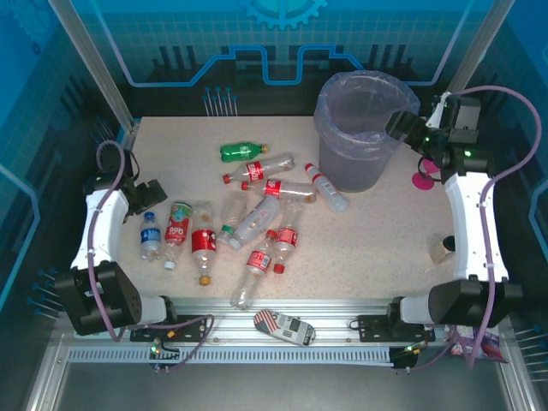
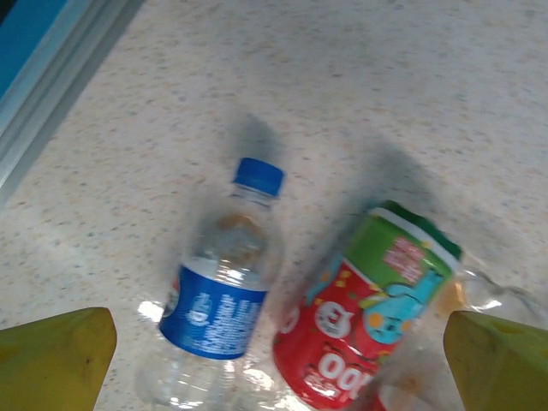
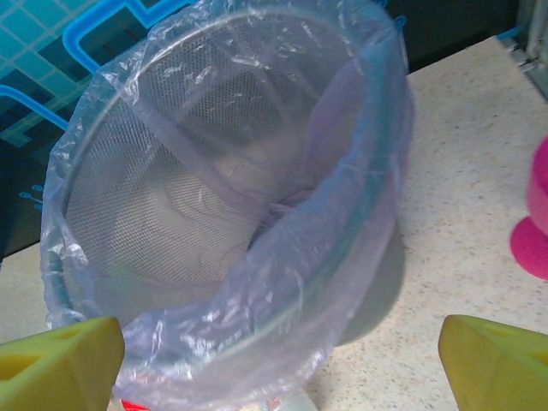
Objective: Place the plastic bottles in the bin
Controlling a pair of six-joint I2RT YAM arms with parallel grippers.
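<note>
Several plastic bottles lie scattered mid-table: a green one (image 1: 242, 151), red-labelled ones (image 1: 261, 257) and a clear one (image 1: 328, 188) beside the bin. The bin (image 1: 360, 128) is a round grey bucket lined with a lilac bag, at the back right. My left gripper (image 1: 150, 193) hovers open above a blue-labelled bottle (image 2: 224, 291) and a bottle with a red and green label (image 2: 368, 308), touching neither. My right gripper (image 1: 402, 124) is open over the bin's near rim (image 3: 282, 282), holding nothing. Inside the bin I see mesh wall and bag.
A pink funnel-shaped cup (image 1: 424, 180) stands right of the bin, close to my right arm. A tape roll (image 1: 443, 248) lies at the table's right edge. A small flag-patterned object (image 1: 287, 325) rests on the front rail. A metal frame post (image 2: 51, 94) borders the table's left side.
</note>
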